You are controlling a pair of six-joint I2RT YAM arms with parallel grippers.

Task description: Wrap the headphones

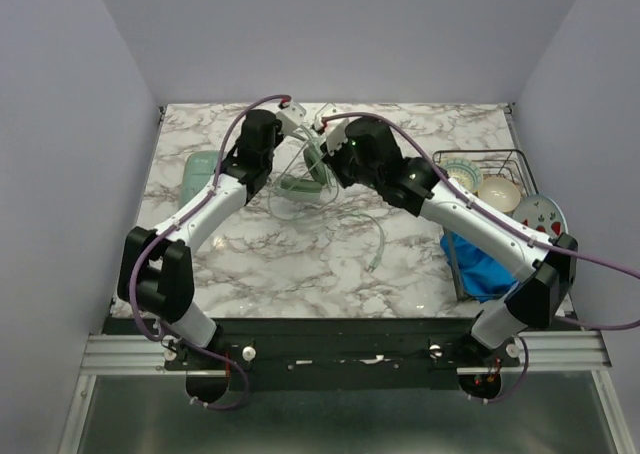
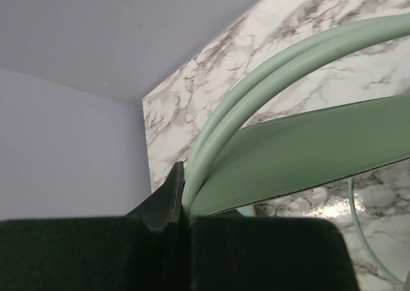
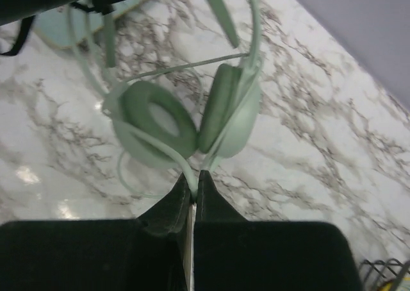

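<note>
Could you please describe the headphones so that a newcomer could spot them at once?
On the marble table, look at the far middle, between the left gripper and the right gripper. The headphones are there, pale mint green. Unlike the flat case of the same colour to their left, they have two round ear cups, an arched headband and a thin cable.

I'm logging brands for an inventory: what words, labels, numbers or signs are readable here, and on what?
None can be read.
headphones: no logo or lettering shows in any view.
case: plain, no text.
plate: only small red marks, too small to tell as text.
</note>
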